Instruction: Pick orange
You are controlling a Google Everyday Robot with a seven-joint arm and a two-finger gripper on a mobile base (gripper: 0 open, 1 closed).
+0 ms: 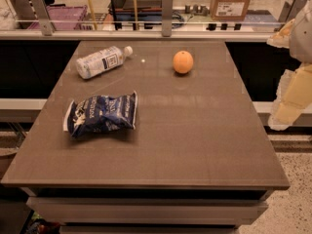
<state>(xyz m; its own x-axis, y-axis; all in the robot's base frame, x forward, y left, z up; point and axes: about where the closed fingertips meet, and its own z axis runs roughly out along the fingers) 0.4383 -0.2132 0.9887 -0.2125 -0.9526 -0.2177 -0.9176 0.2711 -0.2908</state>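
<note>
Orange: The orange is sitting on the grey-brown counter close to the far edge, a little right of the middle and nearer the far right corner than the far left one. It is casting a small shadow on the surface, and nothing is touching it.

Gripper: The gripper, a pale cream shape, is hanging beyond the counter's right edge, about level with the far half of that edge and well apart from the orange. Whether it is released or clenched cannot be told from this view.

Bottle: A clear plastic bottle with a white label is lying on its side near the far left corner, its white cap pointing toward the far edge and the orange's side of the counter.

Speck: A tiny white speck is lying between the bottle and the orange, apart from both.

Chip bag: A crumpled blue chip bag is lying flat near the left edge, about midway between the far and near corners, well apart from the orange.

Backdrop: A pale rail with metal posts is running behind the far edge, and a cardboard box is standing beyond the far right corner.
</note>
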